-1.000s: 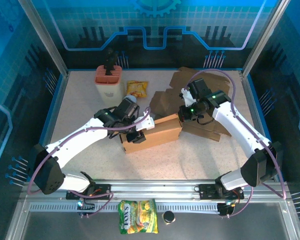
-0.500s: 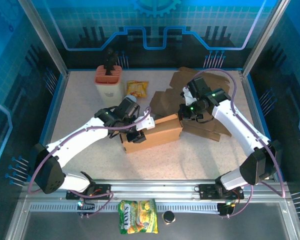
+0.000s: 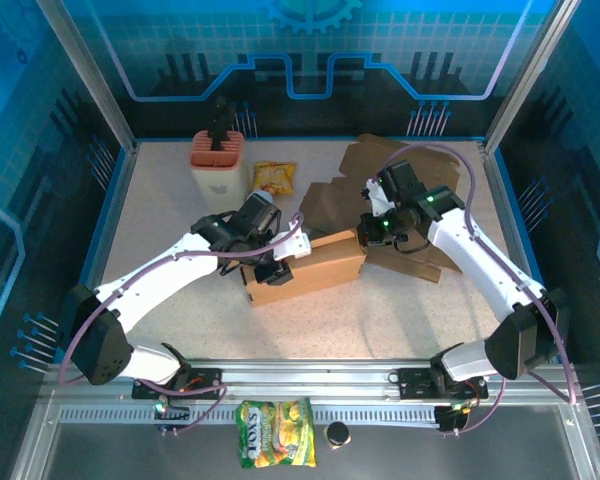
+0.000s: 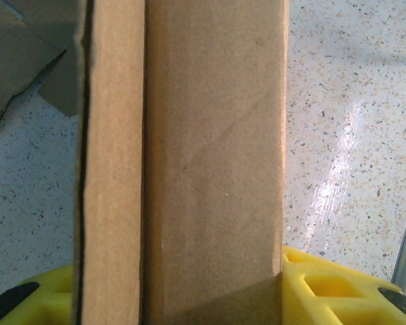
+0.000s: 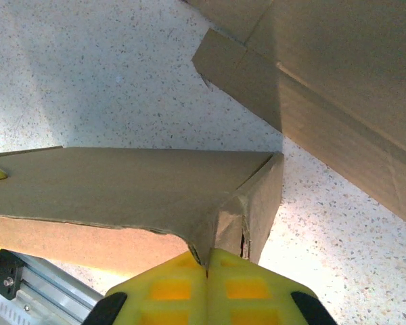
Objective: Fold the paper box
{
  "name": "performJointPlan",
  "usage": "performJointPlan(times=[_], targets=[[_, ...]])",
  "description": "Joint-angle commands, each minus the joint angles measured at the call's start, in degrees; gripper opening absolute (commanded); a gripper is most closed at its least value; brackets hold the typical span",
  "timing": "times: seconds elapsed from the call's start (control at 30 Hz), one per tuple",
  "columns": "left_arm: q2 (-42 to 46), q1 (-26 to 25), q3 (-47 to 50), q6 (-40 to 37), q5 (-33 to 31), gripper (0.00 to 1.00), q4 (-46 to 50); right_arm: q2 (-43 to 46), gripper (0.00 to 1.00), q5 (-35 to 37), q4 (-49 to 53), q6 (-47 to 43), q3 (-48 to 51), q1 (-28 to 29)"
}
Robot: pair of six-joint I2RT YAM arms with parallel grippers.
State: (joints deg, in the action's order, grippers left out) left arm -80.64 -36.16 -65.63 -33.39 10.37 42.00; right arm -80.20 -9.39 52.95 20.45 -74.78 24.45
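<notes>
The brown paper box (image 3: 315,265) lies on its side mid-table, long axis running left to right. My left gripper (image 3: 270,268) clamps it across its width near the left end. In the left wrist view the box (image 4: 213,169) stands between the yellow fingers (image 4: 325,288) of that gripper (image 4: 179,294). My right gripper (image 3: 365,236) is at the box's right end. In the right wrist view this gripper (image 5: 206,267) is shut on a bent end flap (image 5: 142,183), pinched thin between the yellow pads.
Flattened cardboard sheets (image 3: 405,165) lie behind and right of the box, seen close in the right wrist view as cardboard (image 5: 338,81). A salmon container (image 3: 218,162) and a yellow snack bag (image 3: 274,177) sit at the back left. Another snack bag (image 3: 275,447) lies on the front rail.
The right arm's wrist has shifted slightly while staying on the flap. The box and the left gripper have held still.
</notes>
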Motion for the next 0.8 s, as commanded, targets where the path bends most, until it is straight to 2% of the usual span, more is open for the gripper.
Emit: performJointPlan(times=[0.0,0.3,0.67,0.77], targets=[[-1.80,0.28,-1.24,0.60,-0.09,0.45,0.98,2.87,0.00,-2.12,-2.12,-2.27,3.99,1.37],[-1.72,1.31,-1.17,2.01,-0.09,0.49,0.37,7.86,0.00,2.75,-7.26,-4.28,11.08,1.57],[2.24,2.66,1.29,7.17,-1.33,0.71,-3.24,9.02,0.00,9.01,-8.52,-2.25,12.15,4.72],[3.79,3.13,2.57,8.52,-0.72,0.74,-4.09,9.06,0.00,10.84,-8.74,-1.10,12.07,5.99]])
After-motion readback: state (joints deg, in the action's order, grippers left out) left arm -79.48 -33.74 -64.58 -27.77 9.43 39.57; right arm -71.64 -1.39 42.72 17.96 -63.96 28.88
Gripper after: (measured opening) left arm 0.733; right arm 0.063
